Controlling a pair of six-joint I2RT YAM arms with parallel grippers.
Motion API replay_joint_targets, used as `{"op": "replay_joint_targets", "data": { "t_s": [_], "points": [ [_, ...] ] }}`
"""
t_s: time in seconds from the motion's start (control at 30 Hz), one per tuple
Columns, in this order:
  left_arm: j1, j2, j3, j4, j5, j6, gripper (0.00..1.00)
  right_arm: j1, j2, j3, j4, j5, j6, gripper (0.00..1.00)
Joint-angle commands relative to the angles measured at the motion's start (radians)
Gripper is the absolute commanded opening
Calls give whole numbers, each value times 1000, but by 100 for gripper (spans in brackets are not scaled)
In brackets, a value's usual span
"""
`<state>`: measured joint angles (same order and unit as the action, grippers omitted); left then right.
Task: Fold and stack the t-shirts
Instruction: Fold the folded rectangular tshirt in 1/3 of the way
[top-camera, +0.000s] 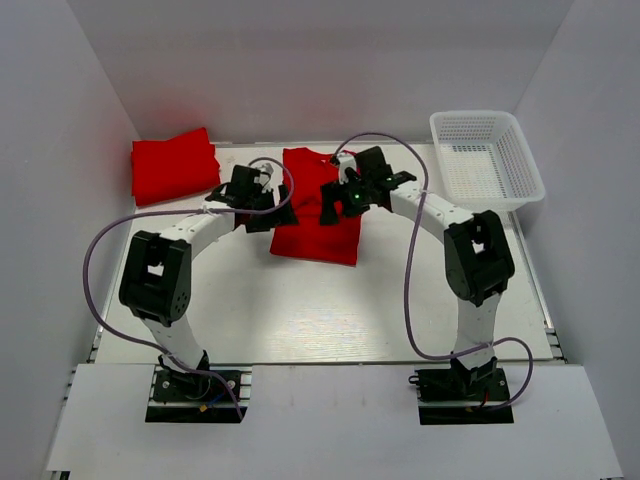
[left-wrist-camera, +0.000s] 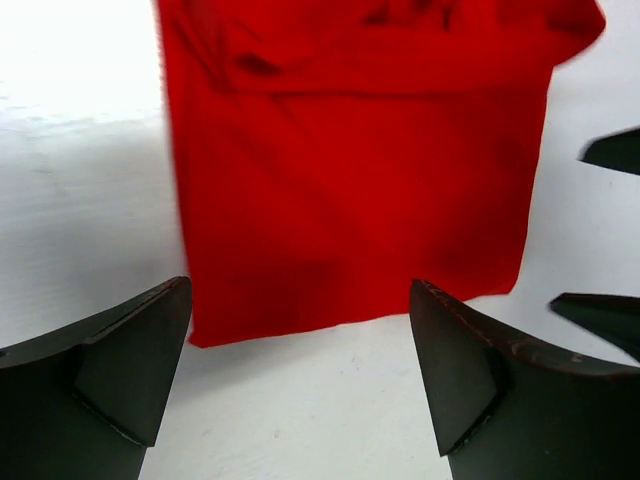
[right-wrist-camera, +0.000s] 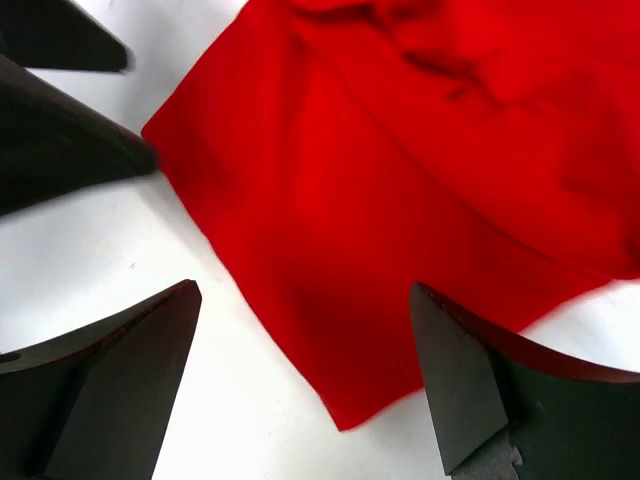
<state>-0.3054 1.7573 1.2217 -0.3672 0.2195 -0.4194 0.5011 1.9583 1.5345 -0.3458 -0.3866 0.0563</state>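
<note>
Top external view shows me one folded t-shirt (top-camera: 175, 165) lying well apart to the outside of my left pincer (top-camera: 270, 212), and a second t-shirt (top-camera: 320, 238), seemingly folded but unstacked, just under both it and my right pincer (top-camera: 334, 204), both released.

You've got a white table (top-camera: 300, 320) carrying three things: a folded red t-shirt (top-camera: 172, 165) at far left, a second red t-shirt (top-camera: 315, 235) lying flat mid-table, roughly rectangular with a rumpled far end, and a white mesh basket (top-camera: 476, 117) at far right, well apart from both shirts, all resting straight on the surface
</note>
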Motion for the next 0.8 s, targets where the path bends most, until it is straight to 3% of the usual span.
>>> {"op": "replay_joint_targets", "data": {
  "t_s": [0.0, 0.27, 0.37, 0.77],
  "points": [
    [-15, -36, -74, 125, 118, 2, 99, 28, 65, 41, 25, -32, -1, 90],
    [-24, -36, -204, 347, 193, -30, 97, 57, 151, 90, 140, -11, 137, 90],
    [-24, -22, -246, 379, 202, -39, 91, 59, 163, 67, 182, -14, 184, 90],
    [-24, 22, -312, 393, 178, -58, 88, 54, 221, 85, 245, 12, 247, 90]
  ]
}}
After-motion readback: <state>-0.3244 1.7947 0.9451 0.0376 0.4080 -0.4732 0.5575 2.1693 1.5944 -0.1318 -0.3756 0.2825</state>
